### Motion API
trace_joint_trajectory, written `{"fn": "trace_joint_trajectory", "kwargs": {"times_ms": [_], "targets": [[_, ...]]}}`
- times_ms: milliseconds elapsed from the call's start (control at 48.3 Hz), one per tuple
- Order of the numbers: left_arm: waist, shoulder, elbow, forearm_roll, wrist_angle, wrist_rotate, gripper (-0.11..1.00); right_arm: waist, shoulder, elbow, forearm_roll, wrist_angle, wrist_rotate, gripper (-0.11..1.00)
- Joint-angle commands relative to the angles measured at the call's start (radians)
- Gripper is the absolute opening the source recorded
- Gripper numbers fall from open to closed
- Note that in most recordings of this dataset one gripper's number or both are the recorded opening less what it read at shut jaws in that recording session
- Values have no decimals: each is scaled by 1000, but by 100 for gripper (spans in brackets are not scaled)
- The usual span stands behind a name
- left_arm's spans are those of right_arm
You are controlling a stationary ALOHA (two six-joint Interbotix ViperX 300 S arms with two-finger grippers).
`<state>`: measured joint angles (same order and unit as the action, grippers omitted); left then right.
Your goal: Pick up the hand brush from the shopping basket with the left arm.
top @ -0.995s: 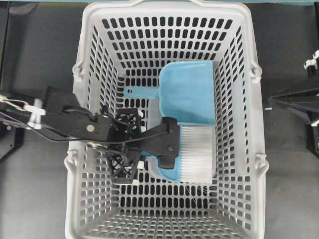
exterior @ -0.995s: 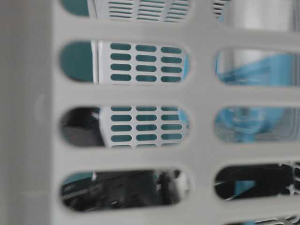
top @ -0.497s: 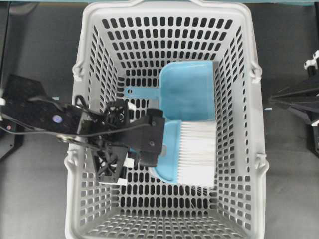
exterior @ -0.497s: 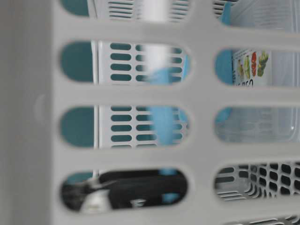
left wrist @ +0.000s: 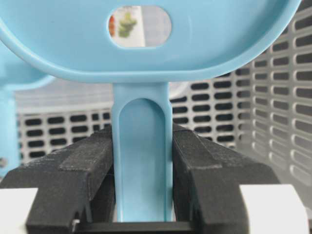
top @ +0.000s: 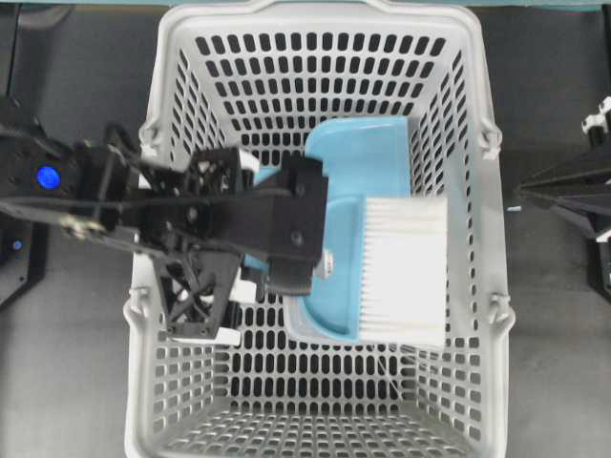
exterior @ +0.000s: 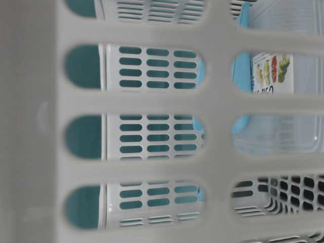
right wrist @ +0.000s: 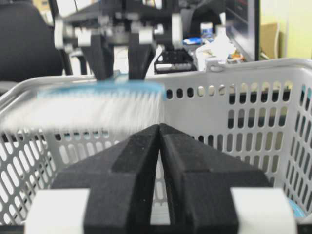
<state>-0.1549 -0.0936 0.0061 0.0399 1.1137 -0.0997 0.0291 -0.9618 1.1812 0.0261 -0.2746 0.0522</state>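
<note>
The hand brush [top: 344, 272] is teal-blue with a wide row of white bristles [top: 406, 269]. My left gripper [top: 298, 234] is shut on its thin stem and holds it up above the floor of the light-grey shopping basket [top: 158, 105]. In the left wrist view the stem [left wrist: 143, 161] is pinched between both black fingers [left wrist: 85, 165]. In the right wrist view the blurred bristles [right wrist: 83, 109] hang about level with the basket rim [right wrist: 234, 68]. My right gripper [right wrist: 160, 127] is shut and empty, outside the basket at the right [top: 523, 194].
A teal-blue dustpan [top: 368, 157] lies on the basket floor at the far right, partly under the brush. Its edge and a label show through the slots in the table-level view [exterior: 242, 76]. The basket walls stand high all round.
My left gripper has risen with the brush, which now looks larger from overhead and lies further toward the far side. Gripper and brush have left the table-level view. The right arm has not moved.
</note>
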Motion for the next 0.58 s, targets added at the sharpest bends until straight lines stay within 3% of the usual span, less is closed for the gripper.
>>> {"fn": "trace_joint_trajectory", "kwargs": {"times_ms": [0, 559], "targets": [[9, -25, -63, 5, 32, -8, 26, 2, 3, -6, 5, -5, 0, 0], [14, -21, -77, 5, 43, -8, 26, 2, 2, 0, 5, 0, 0, 0]]}}
